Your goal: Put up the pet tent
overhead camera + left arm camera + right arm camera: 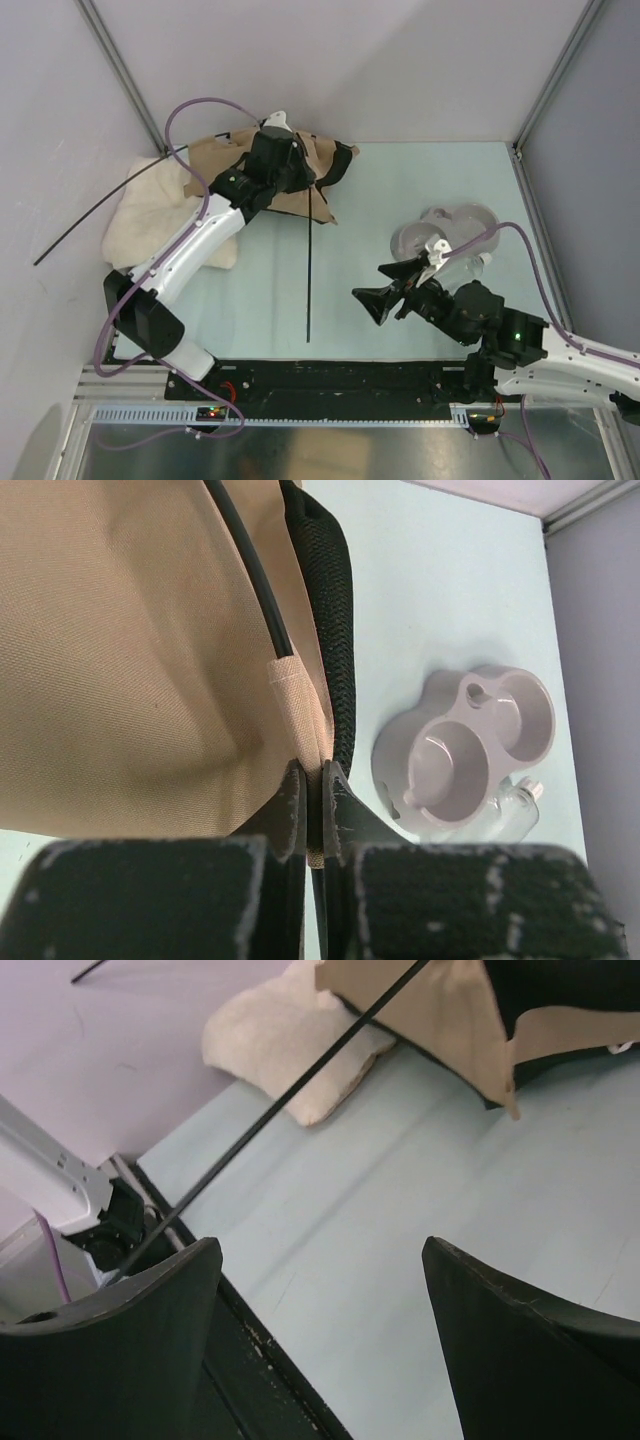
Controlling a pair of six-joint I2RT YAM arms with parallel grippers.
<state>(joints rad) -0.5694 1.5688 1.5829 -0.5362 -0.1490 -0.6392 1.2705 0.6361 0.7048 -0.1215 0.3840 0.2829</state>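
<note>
Tan fabric at the edge of the pet tent (296, 200) is pinched by the closed left gripper (313, 780) and could be tugged free, or the pole (255, 580) dragged from its sleeve (290, 695), by a hard pull. The tent is found left of centre on the bench (400, 190), well apart from the wide-open, empty right gripper (375, 282).

Bright, even, diffuse light, soft shading across the pet tent (150, 680) fabric, right hand (322, 1250) slightly blurred up close
</note>
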